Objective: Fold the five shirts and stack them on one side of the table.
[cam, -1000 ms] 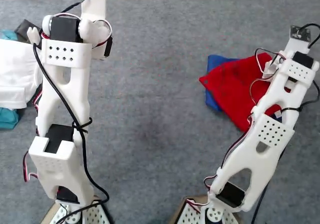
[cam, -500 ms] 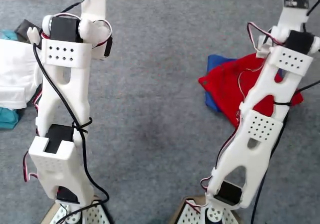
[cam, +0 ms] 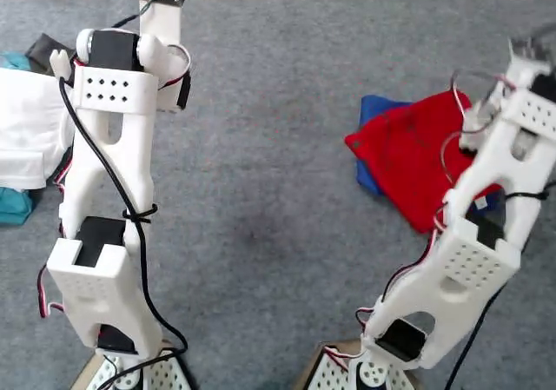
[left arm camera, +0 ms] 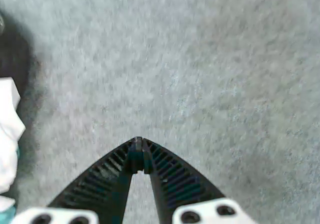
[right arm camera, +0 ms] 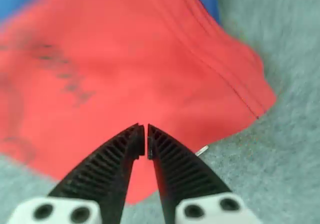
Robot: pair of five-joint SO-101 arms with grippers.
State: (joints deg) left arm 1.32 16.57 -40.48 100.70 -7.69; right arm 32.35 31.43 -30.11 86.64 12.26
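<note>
Red shirt (cam: 408,160): folded and lying on the blue shirt (cam: 372,112) at the right of the worktop (cam: 278,103). The two sit askew, with blue showing past the red along the far and inner edges.
White shirt (cam: 30,125): at the left edge of the worktop, over a teal shirt (cam: 13,208). It looks rumpled rather than folded, though part of it runs out of view.
Dark item (cam: 43,51): just beyond the white shirt; I cannot tell whether it is a shirt.
Left gripper (left arm camera: 138,144): closed on nothing, above bare worktop, with the white shirt off to one side.
Right gripper (right arm camera: 146,134): closed but for a sliver between the tips, holding nothing, just above the red shirt near its hem.
Risk, stack: a closed gripper brushing the red shirt could drag it further off the blue shirt, or flip a fold open — the cloth looks light and loose.
Risk, pick: pinching the white shirt may lift the teal shirt with it, since the two overlap.
Risk, cables: the right arm's loose wires hang over the red shirt and might snag it.
Containers: the shirts rest straight on the worktop — the red-on-blue stack is the nearest thing to one.
</note>
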